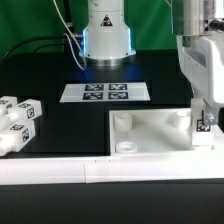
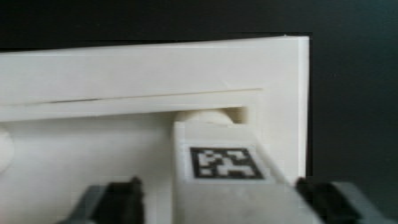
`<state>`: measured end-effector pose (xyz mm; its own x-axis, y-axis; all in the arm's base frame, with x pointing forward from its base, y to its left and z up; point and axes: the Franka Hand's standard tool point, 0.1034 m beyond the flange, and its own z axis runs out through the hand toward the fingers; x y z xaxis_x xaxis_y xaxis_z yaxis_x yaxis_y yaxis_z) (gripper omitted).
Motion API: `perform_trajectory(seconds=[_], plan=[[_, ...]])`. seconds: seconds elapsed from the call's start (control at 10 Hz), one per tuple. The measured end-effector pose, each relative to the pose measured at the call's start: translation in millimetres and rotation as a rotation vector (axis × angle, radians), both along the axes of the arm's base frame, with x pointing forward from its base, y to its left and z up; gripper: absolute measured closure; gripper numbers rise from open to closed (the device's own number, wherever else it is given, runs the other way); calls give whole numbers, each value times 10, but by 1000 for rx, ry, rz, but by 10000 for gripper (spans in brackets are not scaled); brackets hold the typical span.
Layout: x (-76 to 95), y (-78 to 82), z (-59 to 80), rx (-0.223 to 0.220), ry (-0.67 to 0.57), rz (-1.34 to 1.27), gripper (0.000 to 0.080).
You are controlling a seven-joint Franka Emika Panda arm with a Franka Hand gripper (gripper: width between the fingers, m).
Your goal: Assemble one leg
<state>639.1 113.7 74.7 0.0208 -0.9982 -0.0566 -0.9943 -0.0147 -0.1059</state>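
Observation:
My gripper (image 1: pixel 205 120) hangs over the white tray-like panel (image 1: pixel 150 135) at the exterior view's right. It is open around a leg (image 1: pixel 205 128), a chunky white post with a square tag, standing upright at the panel's near right corner. In the wrist view the leg (image 2: pixel 222 150) sits between my two dark fingers (image 2: pixel 121 203), with its far end at a round corner socket of the panel (image 2: pixel 143 70). I cannot tell whether the leg is seated in the socket.
Several loose legs (image 1: pixel 18 118) lie clustered at the exterior view's left edge. The marker board (image 1: pixel 105 92) lies flat in the middle, in front of the robot base (image 1: pixel 107 40). A white rail (image 1: pixel 60 170) runs along the front of the table.

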Motion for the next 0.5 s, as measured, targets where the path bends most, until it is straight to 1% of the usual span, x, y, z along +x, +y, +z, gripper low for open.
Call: perform_trajectory(seconds=[0.1,0.2,0.3,0.4,0.5], plan=[[-1,11,-2,-23,-9,171,247],[-2,42,-3,-31,-15,277,173],[-17,88,-9,-31,-21,297,173],[-61,154,-21,-31,-24,267,153],[-67,157,-28,-32,-23,280,153]])
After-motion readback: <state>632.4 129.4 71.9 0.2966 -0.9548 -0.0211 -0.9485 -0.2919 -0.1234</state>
